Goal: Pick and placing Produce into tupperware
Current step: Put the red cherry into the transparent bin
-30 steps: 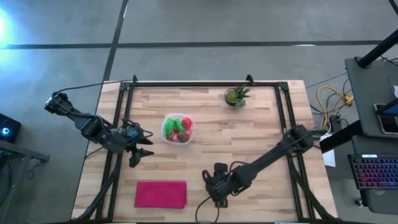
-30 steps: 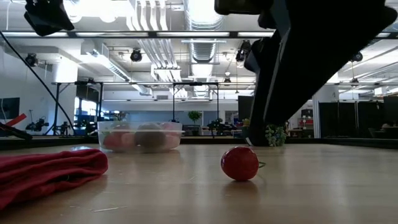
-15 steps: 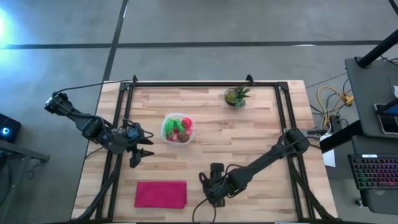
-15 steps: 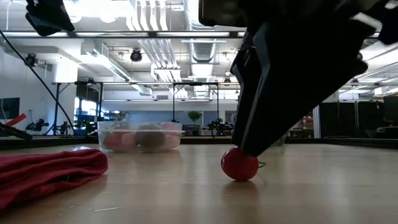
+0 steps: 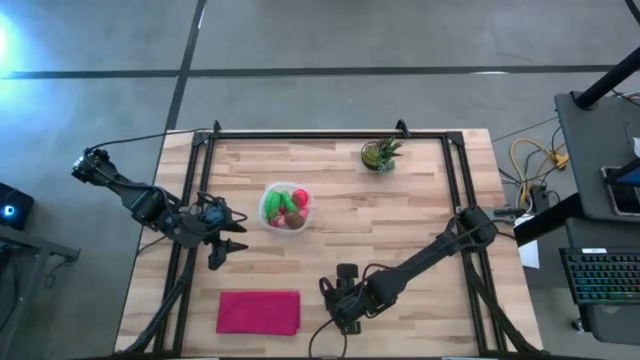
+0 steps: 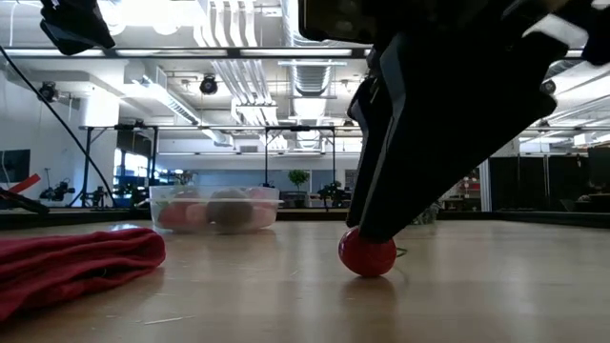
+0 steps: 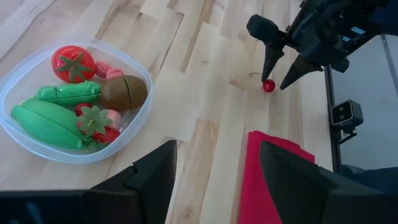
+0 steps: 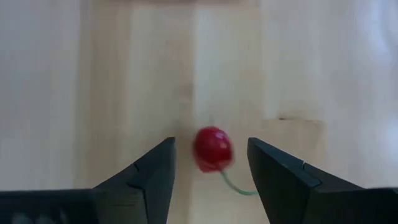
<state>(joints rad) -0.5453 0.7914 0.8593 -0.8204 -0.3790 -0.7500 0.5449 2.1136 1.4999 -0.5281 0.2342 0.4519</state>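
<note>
The right gripper (image 8: 210,163) is down at the tabletop (image 5: 400,220), near the front edge and just right of the pink cloth (image 5: 258,311). Its two fingers stand apart, one on each side of a small red cherry (image 8: 212,149) with a thin green stem, and neither finger is touching it in the right wrist view. In the low view the cherry (image 6: 367,253) sits on the wood with the dark gripper body directly above it.

The clear container (image 5: 285,207) stands well apart from the cherry, toward the left middle of the tabletop. It already holds green oblong pieces (image 7: 43,118), a red tomato (image 7: 73,64), a brown kiwi (image 7: 124,92) and small pink and red berries (image 7: 107,68).

The left gripper (image 5: 228,240) hangs open and empty near the left edge of the tabletop, just left of the container. A small potted plant (image 5: 381,154) stands near the far edge.
</note>
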